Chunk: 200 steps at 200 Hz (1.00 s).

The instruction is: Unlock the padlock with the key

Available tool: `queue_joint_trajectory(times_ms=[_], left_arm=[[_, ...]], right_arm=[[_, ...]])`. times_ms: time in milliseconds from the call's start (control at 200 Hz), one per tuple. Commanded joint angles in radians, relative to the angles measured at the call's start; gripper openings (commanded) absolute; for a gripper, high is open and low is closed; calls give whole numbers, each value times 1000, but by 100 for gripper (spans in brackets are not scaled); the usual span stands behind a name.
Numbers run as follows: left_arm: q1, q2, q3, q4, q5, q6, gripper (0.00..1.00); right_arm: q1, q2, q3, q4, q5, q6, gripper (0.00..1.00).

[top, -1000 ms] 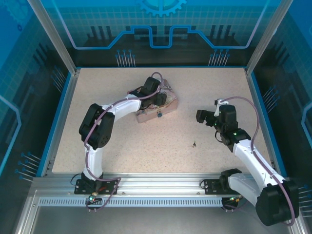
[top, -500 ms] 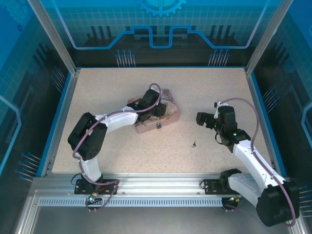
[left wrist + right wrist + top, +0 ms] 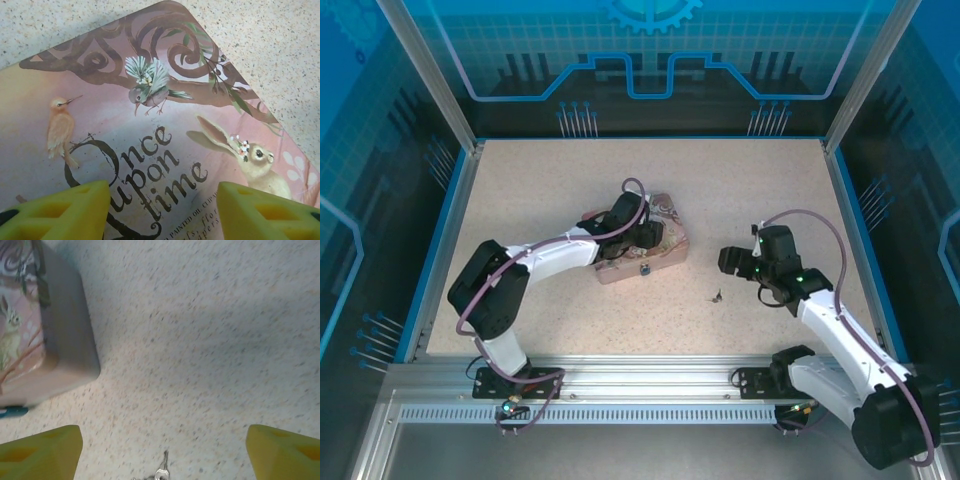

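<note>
**Both my grippers open, the key lies between my right fingers**

My right gripper (image 3: 162, 452) is released: its 2 yellow fingers (image 3: 40, 450) stand wide apart and grasp nothing. It hangs above the speckled table (image 3: 225, 340). The key (image 3: 162, 471) lies flat on the table, about in the middle between these 2 fingers, at the near edge of the right wrist view. Its long axis runs straight forward from my wrist. The slim end points away from me and the round end with a hole is nearer to me. From the top view the key (image 3: 717, 295) is only a small dark mark, just beside my right gripper (image 3: 728, 262) on its near left side.

Ahead and to the left of my right fingers stands the pink tin (image 3: 60, 340). At its near corner a small blue part of the padlock (image 3: 12, 411) shows. From the top the padlock (image 3: 645, 269) sits at the near side wall of the tin (image 3: 665, 250). It is too small to tell which way it points.

My left gripper (image 3: 165, 210) is also released. Its 2 fingers (image 3: 60, 212) stand apart above the painted lid of the tin (image 3: 150, 125), and I cannot tell if they touch it.
</note>
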Motion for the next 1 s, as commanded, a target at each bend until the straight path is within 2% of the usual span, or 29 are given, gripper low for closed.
queue_joint_trajectory(times_ms=[0,225,415,650,815,996], left_arm=[[-7,-83,30,-58,23,2,66],[14,-222,28,-72,13,34,70],[19,-328,-43,-77,-15,33,70],[23,-392,-82,-86,-45,42,72],[24,-396,-77,-87,-41,42,73],[25,-391,-69,-93,-41,51,73]], right_arm=[[53,20,-3,-46,-42,107,78],[152,179,-12,-60,-17,231,55],[195,279,10,-98,85,302,49],[234,373,25,-97,99,351,37],[250,385,-2,-64,108,405,33],[257,415,6,-51,109,398,26]])
